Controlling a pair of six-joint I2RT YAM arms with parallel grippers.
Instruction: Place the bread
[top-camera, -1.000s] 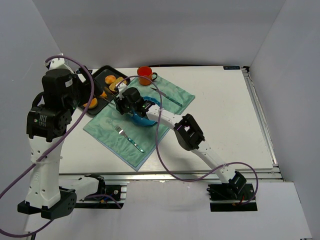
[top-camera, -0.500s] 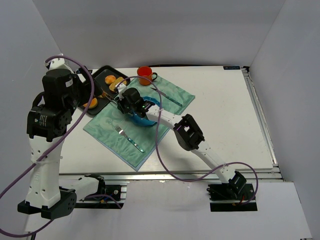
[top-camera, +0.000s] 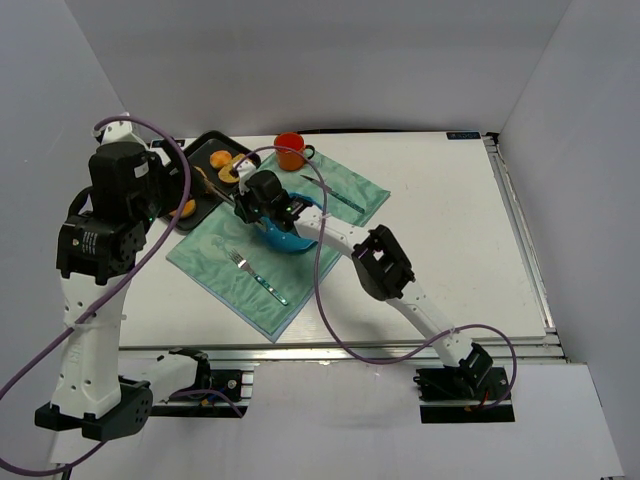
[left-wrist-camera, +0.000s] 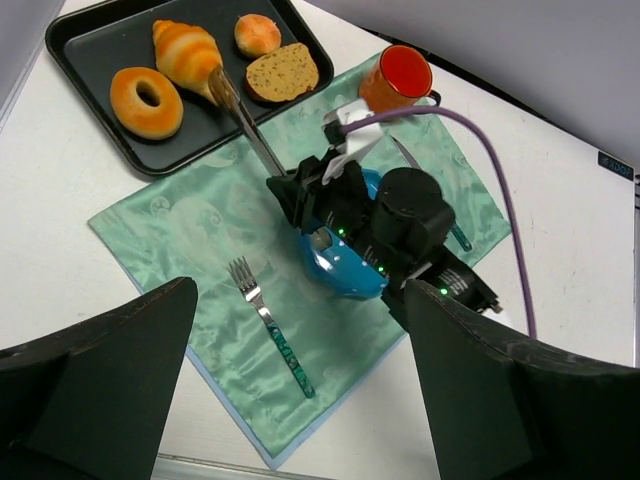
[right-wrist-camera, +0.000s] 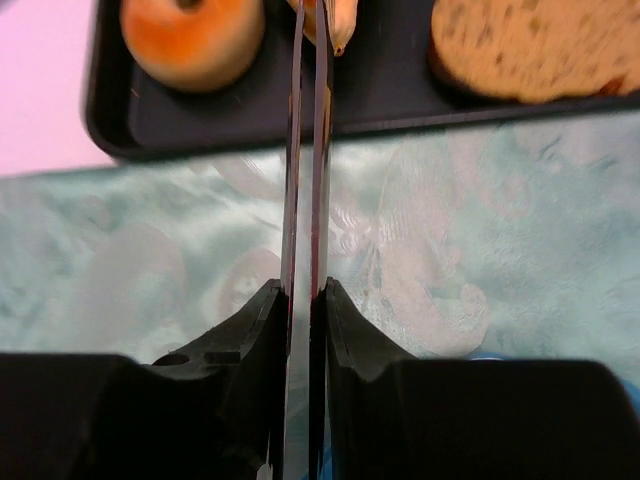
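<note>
White table (top-camera: 450, 220), plain white walls (top-camera: 300, 60) boxing it in on three sides, and a green cloth (left-wrist-camera: 190, 230) spread at an angle across the left half. On the cloth we've got a fork (left-wrist-camera: 268, 322), a knife (top-camera: 338, 197), a blue plate (left-wrist-camera: 340, 275) mostly hidden under the right arm, and an orange cup (left-wrist-camera: 397, 76) at the cloth's far edge. Over at the far-left corner sits the black tray (left-wrist-camera: 95, 45), and it's full: a ring donut (left-wrist-camera: 165, 112), a small round bun (left-wrist-camera: 257, 34), a flat bread slice (left-wrist-camera: 282, 73), and between donut and bun, the croissant (left-wrist-camera: 186, 52). Its long axis is on a diagonal in the left wrist view, one tip toward the tray's far-left corner, the other toward the cloth. The right claw (right-wrist-camera: 305, 300) is clamped tight on a pair of metal tongs (left-wrist-camera: 250, 130), blades squeezed nearly together, their tips right at the croissant's cloth-side end; whether they've actually pinched it, can't tell. The left claw (left-wrist-camera: 300, 300) hangs high above the cloth, spread wide, holding nothing.
</note>
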